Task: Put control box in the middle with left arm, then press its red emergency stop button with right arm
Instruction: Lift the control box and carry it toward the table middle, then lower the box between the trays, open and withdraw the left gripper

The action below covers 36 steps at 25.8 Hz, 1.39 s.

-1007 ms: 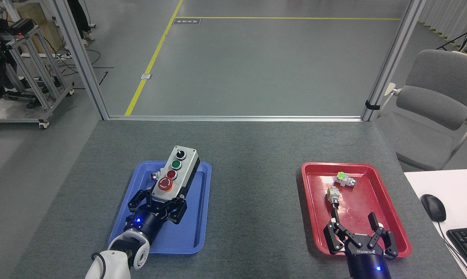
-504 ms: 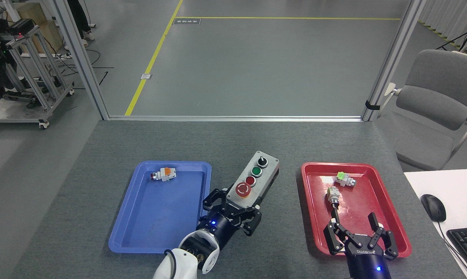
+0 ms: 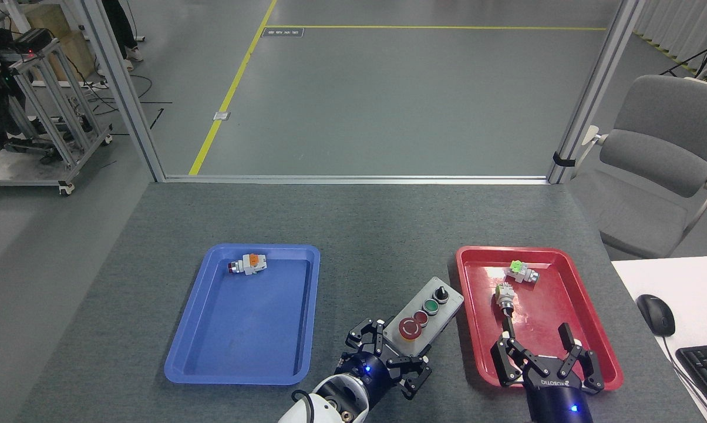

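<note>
The control box (image 3: 428,314), light grey on top with a black base, lies slanted between the two trays, near the table's front. My left gripper (image 3: 391,358) is shut on its near end. Its red emergency stop button (image 3: 411,329), a round red head on a yellow ring, sits closest to that gripper, followed by a small red, a green and a black control. My right gripper (image 3: 538,343) hovers open over the near end of the red tray (image 3: 594,329), right of the box, holding nothing.
A blue tray (image 3: 242,352) at the left holds one small grey switch part (image 3: 248,264). Two more switch parts (image 3: 521,271) lie in the red tray. A white desk with a mouse (image 3: 656,314) and keyboard adjoins on the right; a grey chair (image 3: 662,158) stands behind it.
My left gripper has carried the control box out of the blue tray, rightward and toward the front, into the gap between the trays. The right gripper has stayed put.
</note>
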Motion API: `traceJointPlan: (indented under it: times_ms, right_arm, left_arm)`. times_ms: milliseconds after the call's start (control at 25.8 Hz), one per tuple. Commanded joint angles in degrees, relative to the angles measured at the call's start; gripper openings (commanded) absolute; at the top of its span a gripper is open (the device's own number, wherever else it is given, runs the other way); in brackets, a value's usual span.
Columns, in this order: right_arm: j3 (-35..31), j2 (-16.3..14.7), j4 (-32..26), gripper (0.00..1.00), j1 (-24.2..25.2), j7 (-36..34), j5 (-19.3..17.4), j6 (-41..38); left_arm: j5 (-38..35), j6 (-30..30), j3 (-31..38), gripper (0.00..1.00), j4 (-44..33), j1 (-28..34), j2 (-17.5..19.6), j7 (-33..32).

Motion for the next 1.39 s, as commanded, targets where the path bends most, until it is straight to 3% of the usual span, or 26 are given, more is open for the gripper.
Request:
traceJointPlan:
  times_ms: [0, 77, 155, 620, 736, 813, 1046, 1162, 1356]
  right_arm:
    - [0.0, 0.0, 0.0, 0.98, 0.0, -0.2, 0.0, 0.0]
    - [0.1, -0.1, 0.0, 0.98, 0.0, -0.2, 0.0, 0.0]
    - [0.1, -0.1, 0.0, 0.98, 0.0, -0.2, 0.0, 0.0]
    - [0.1, 0.0, 0.1, 0.98, 0.1, -0.3, 0.0, 0.1]
    - [0.1, 0.0, 0.1, 0.98, 0.1, -0.3, 0.0, 0.1]
    - [0.1, 0.0, 0.1, 0.98, 0.1, -0.3, 0.0, 0.1]
    - [0.1, 0.0, 0.1, 0.98, 0.1, -0.3, 0.0, 0.2]
    - [0.2, 0.1, 0.1, 0.98, 0.2, -0.3, 0.0, 0.2]
    - [0.2, 0.2, 0.1, 0.98, 0.5, -0.3, 0.0, 0.1]
  left_arm:
    - [0.2, 0.5, -0.6, 0.15, 0.8, -0.1, 0.0, 0.0]
    - [0.2, 0.7, -0.7, 0.47, 0.8, -0.1, 0.0, -0.1]
    - [0.2, 0.9, -0.5, 0.61, 0.9, -0.1, 0.0, -0.1]
    - [0.4, 2.6, 0.0, 0.64, 4.0, -0.4, 0.1, 0.1]
    - [0.3, 2.7, 0.0, 0.77, 4.5, -0.5, 0.1, 0.2]
    - [0.3, 3.2, 0.0, 0.93, 4.5, -0.5, 0.1, 0.5]
    - [0.2, 4.5, -0.1, 0.98, 1.4, -0.1, 1.0, 0.8]
    - [0.5, 2.6, 0.0, 0.98, -4.1, 1.2, 5.9, 0.5]
    - [3.1, -1.3, 4.7, 0.98, -17.5, 8.4, 14.0, 0.2]
